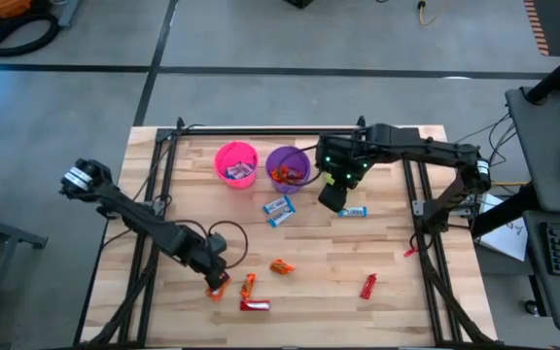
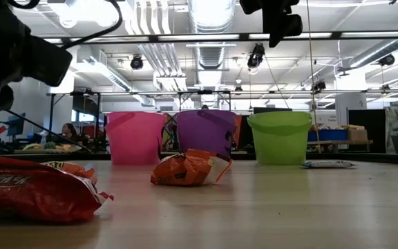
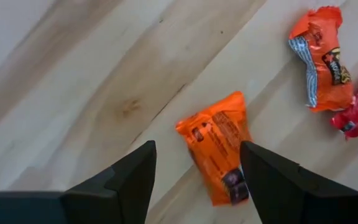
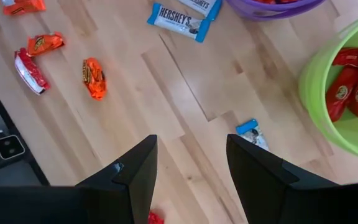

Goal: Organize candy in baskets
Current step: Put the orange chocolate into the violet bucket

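Left gripper (image 3: 197, 171) open over orange candy (image 3: 219, 146) on wooden table (image 3: 104, 81).

Left claw (image 3: 196, 171) low near front edge, fingers spread (nothing gripped); right claw (image 4: 190, 165) raised, parted.

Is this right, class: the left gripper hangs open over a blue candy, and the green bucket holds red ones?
One detail is wrong. The left wrist view shows the left gripper open over an orange candy, not a blue one. The green bucket does hold red candies.
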